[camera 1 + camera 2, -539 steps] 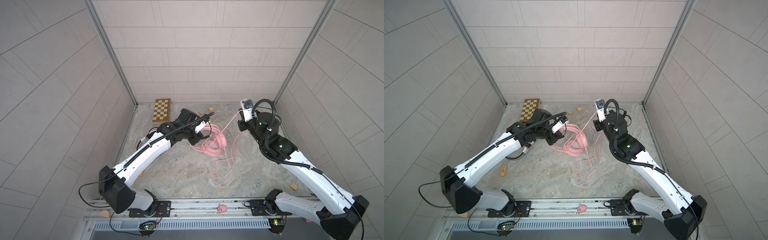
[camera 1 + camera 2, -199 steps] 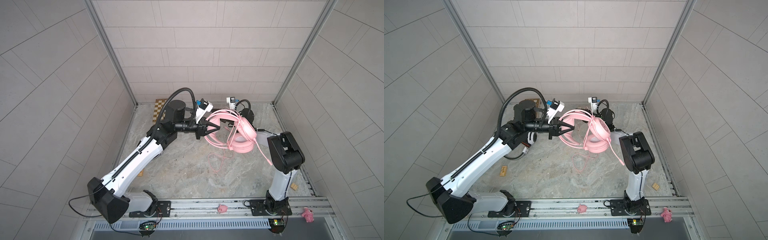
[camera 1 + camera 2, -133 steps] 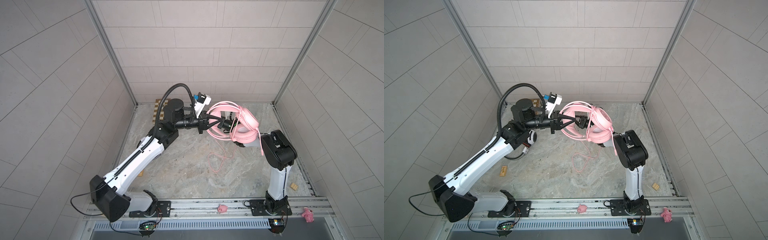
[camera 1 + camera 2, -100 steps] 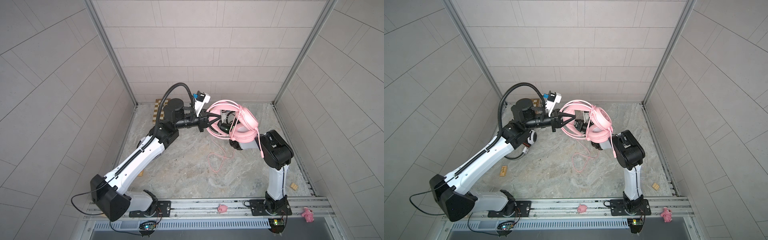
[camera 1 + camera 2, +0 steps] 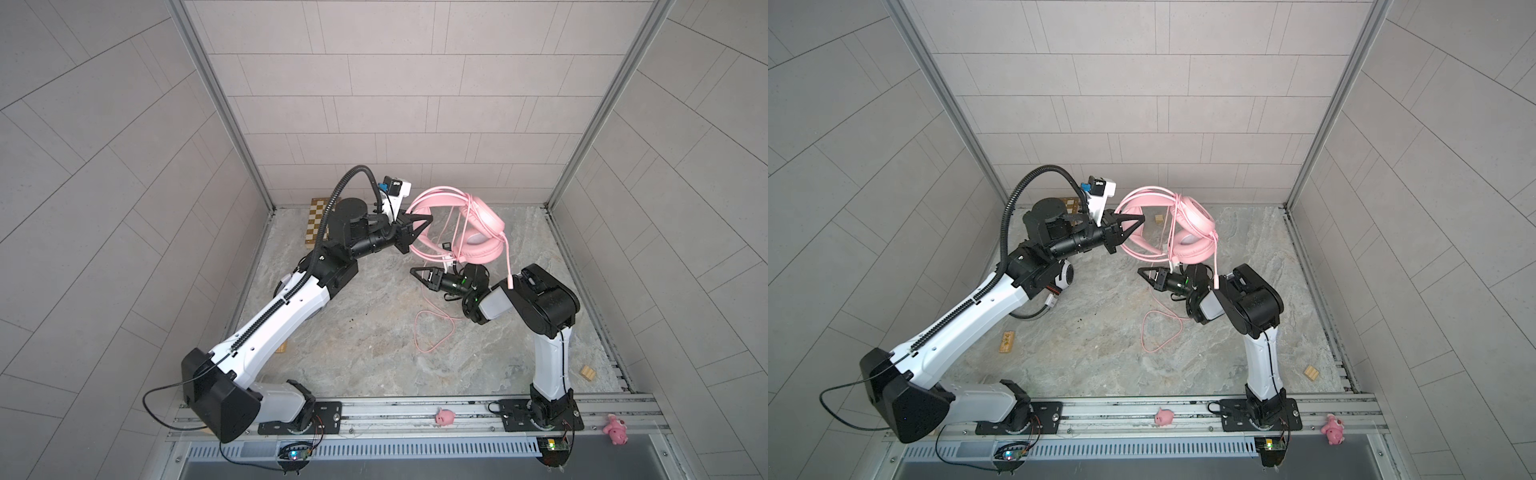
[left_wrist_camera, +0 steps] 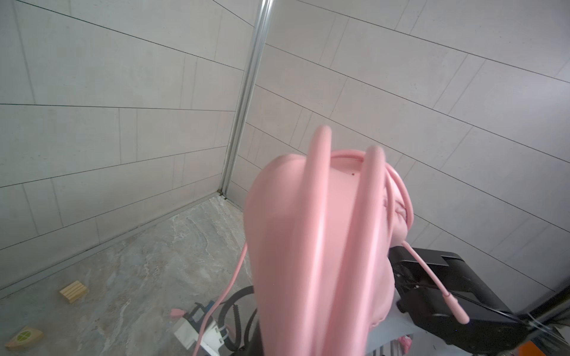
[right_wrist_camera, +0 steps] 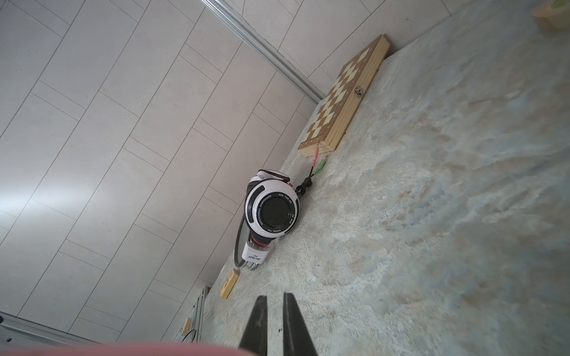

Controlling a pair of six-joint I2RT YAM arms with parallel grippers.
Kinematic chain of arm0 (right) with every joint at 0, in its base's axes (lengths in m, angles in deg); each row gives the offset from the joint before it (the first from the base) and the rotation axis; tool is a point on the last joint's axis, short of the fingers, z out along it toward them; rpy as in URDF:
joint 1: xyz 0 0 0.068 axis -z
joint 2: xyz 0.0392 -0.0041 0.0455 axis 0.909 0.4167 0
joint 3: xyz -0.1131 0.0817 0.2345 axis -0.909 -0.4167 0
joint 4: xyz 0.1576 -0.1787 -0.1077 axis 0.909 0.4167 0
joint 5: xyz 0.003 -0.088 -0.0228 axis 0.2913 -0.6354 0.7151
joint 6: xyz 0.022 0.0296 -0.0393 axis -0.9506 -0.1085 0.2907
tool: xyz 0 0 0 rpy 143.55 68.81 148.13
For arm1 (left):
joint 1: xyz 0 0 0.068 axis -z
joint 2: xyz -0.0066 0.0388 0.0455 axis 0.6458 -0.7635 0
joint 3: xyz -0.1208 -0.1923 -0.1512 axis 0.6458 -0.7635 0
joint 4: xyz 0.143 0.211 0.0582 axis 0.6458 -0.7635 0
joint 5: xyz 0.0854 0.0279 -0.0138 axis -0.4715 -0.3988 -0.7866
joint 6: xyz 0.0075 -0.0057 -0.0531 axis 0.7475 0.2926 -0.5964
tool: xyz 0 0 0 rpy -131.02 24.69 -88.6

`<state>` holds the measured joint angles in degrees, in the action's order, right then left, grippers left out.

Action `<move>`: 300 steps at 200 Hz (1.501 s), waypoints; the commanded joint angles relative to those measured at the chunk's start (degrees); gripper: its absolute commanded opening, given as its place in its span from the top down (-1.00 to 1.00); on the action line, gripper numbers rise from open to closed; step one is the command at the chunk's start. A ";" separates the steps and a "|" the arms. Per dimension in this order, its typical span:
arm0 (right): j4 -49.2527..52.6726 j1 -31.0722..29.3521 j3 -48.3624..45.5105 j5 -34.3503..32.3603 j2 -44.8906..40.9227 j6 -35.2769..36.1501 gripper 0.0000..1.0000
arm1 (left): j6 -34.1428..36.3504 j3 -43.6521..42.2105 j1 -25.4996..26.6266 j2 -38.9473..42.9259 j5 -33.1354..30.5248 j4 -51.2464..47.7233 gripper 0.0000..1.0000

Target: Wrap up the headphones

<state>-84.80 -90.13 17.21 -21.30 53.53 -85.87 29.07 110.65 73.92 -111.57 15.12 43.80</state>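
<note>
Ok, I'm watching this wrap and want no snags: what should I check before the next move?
1. Left gripper clamped on the pink headphones' headband: ok.
2. Headphones lifted off the table: ok.
3. Right gripper empty, jaws slightly apart: ok.
4. Cord fully wound: not ok, a loop lies on the table.
5. Cord clear of the right arm: cannot tell, it hangs close by.
6. White headphones out of the way: ok, lying by a wall.

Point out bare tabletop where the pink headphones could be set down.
Bare: front middle, between the cord loop and the rail; also between the loop and the left arm. Crowded: back centre, around the left gripper, right gripper and hanging pink headphones.
</note>
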 commanded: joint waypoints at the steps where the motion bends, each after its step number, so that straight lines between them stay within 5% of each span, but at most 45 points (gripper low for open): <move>1: -2.19 -0.86 -2.28 -0.85 -3.46 -0.06 0.76 | -2.46 -1.33 -1.23 0.67 -7.28 11.15 1.00; 65: -2.09 -2.60 -10.43 -2.14 -9.87 -1.44 0.77 | -3.18 -2.83 -4.28 -1.18 -13.66 14.83 1.00; 144: 3.85 -6.38 -14.56 -3.00 -15.87 1.22 0.79 | -0.21 -1.40 -6.55 -4.35 -14.13 11.81 1.00; 198: 36.80 -6.92 -14.90 -9.04 -35.11 17.29 0.79 | 4.79 -3.79 -8.62 -1.50 -19.14 4.69 1.00; 230: 71.08 -13.01 -5.82 -26.52 -50.84 33.98 0.80 | 8.73 -4.73 -8.56 -1.78 -25.38 -0.56 1.00; 300: 90.20 -13.39 6.00 -42.06 -59.84 42.56 0.83 | 16.20 -1.33 -7.57 -3.26 -27.19 -16.14 1.00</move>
<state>-5.66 -103.57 21.43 -54.20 -4.64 -48.93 40.94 105.37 65.63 -115.64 -10.71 32.07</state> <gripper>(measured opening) 0.093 0.060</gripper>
